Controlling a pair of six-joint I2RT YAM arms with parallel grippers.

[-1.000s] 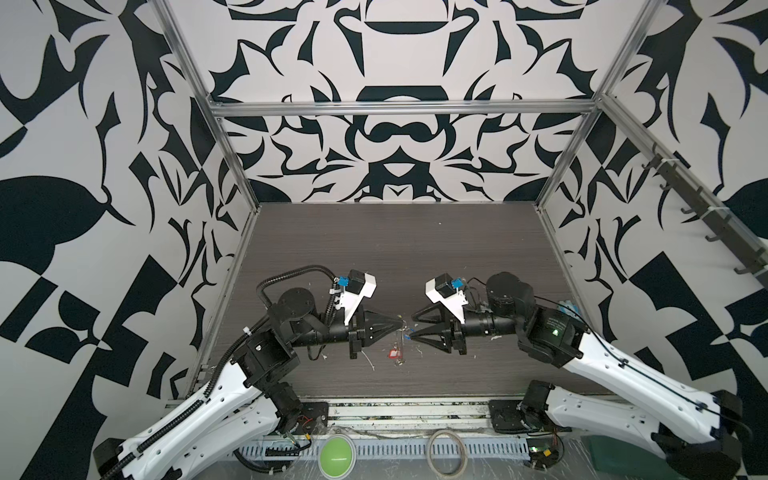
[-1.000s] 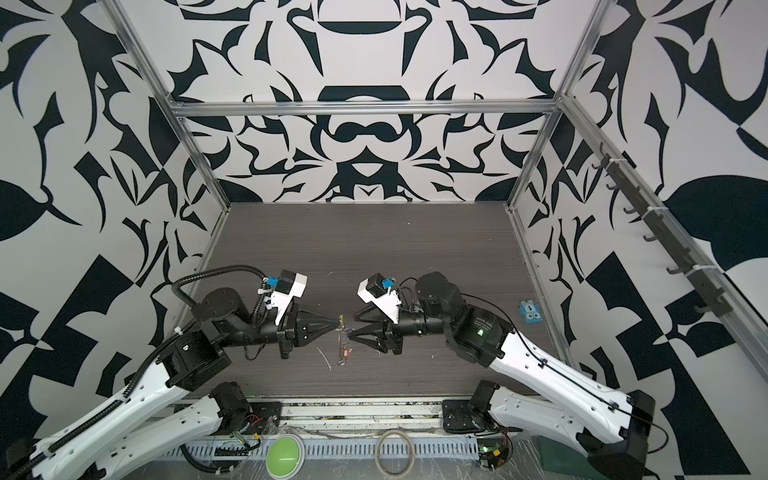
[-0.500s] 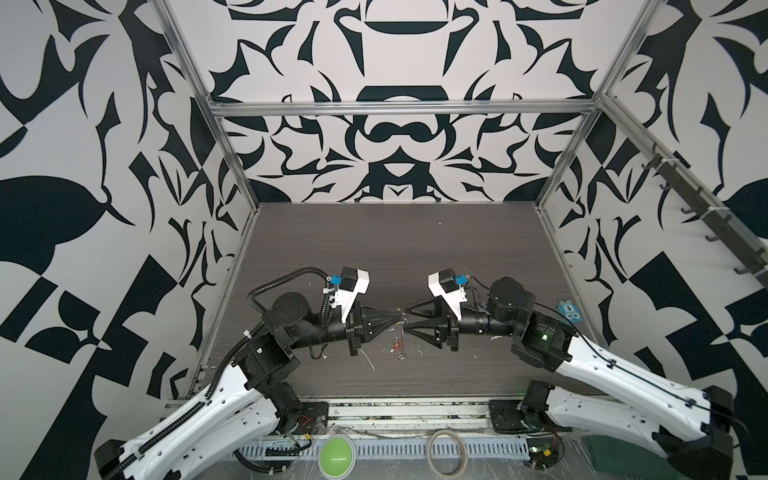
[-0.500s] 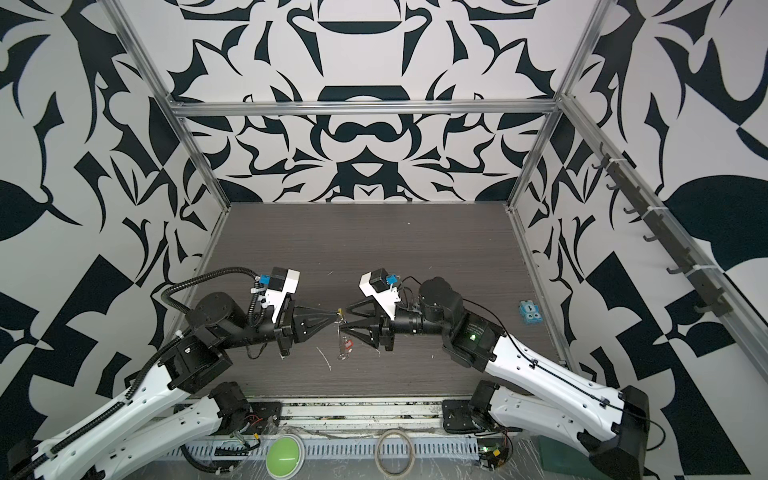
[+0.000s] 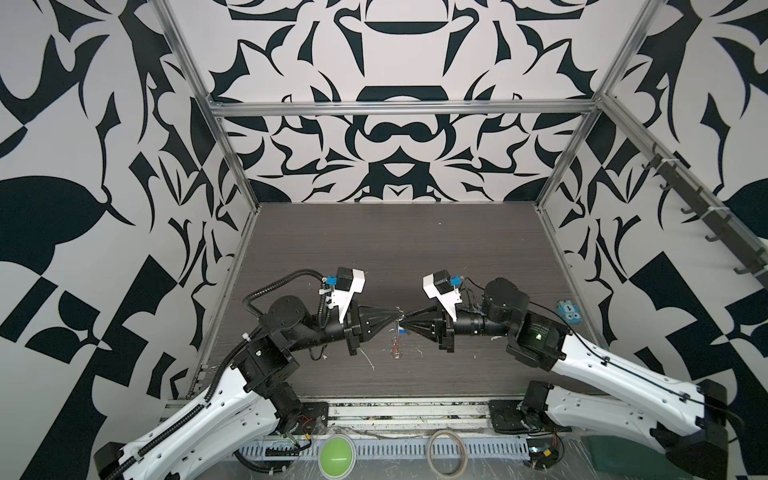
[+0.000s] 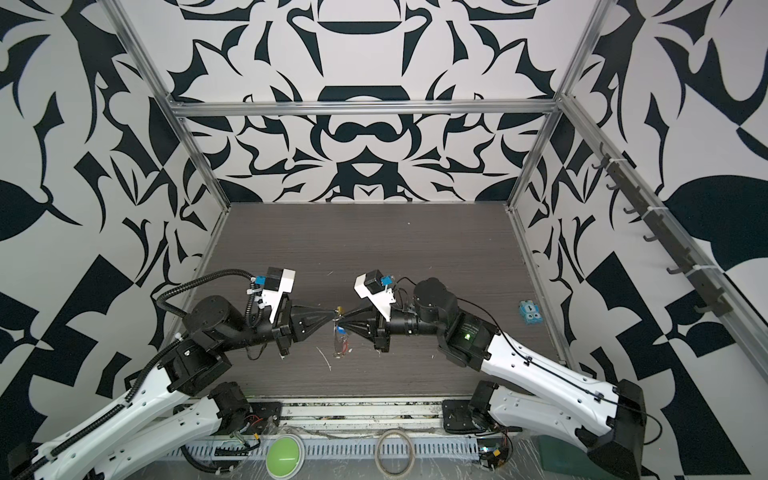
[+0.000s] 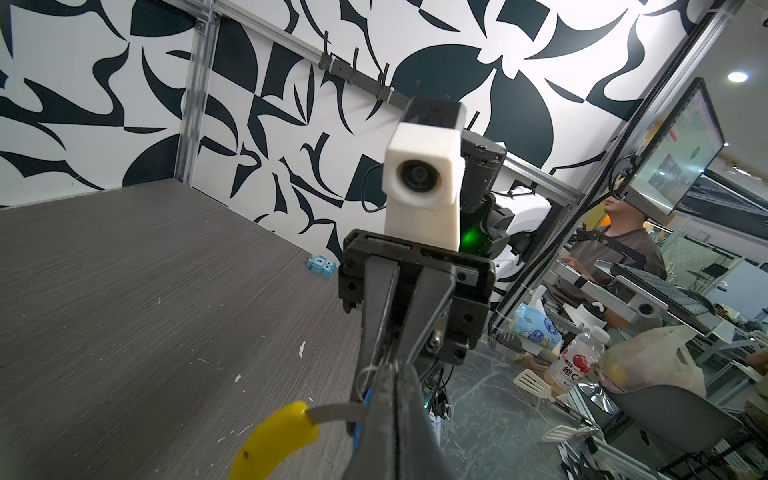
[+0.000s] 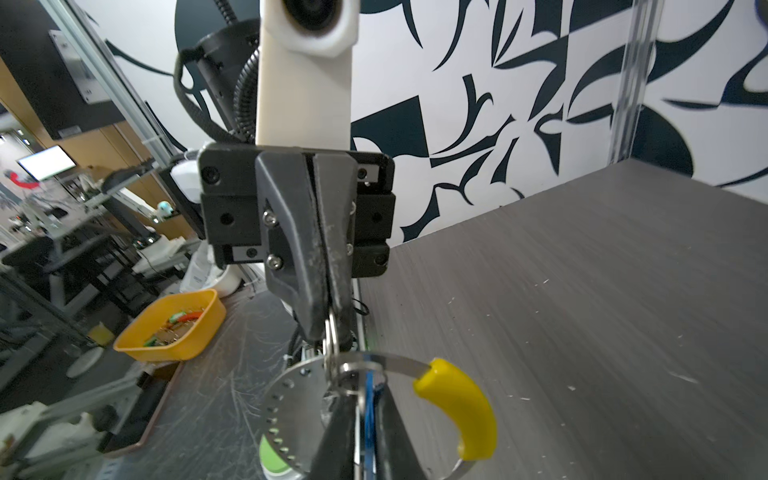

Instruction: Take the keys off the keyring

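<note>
A second ago the right gripper (image 5: 406, 326) stood with its jaws apart, just short of the keyring (image 8: 399, 362). Now it has reached in and its jaws are pressed together, tip to tip with the left gripper (image 5: 395, 322). The left gripper has hardly shifted, and its jaws are clamped on a small silver split ring (image 8: 331, 334) of the keys (image 6: 341, 347). The right gripper seems closed on the same cluster of rings where they thread the keyring, with the blue tag (image 5: 402, 331) showing in the seam between its fingers (image 8: 336, 449). The keyring hangs in the air between the two tips, its yellow sleeve (image 8: 457, 409) curving off to one side. The rest of the keys dangle below it toward the desk (image 5: 395, 249), a red tag (image 5: 395, 345) among them. The fingers of both grippers cover the spot where rings and keyring meet, and in both top views the bunch is too small to sort out. A small blue block (image 5: 568, 311) lies well to the robot's right of the keyring, near the side wall. A green dome button (image 5: 337, 455) and a beige hoop (image 5: 446, 451) sit nearer the robot's base than the keyring, off the desk's front edge. Beyond the enclosure are a yellow tray (image 8: 170, 336) and a seated person (image 7: 615, 249) under a monitor (image 7: 677, 153). The desk is dark grey wood grain, scuffed, with white flecks under the keyring. Black-and-white patterned walls in an aluminium frame (image 5: 399, 109) close it in, and a rail of hooks (image 5: 685, 199) runs along the right wall.
</note>
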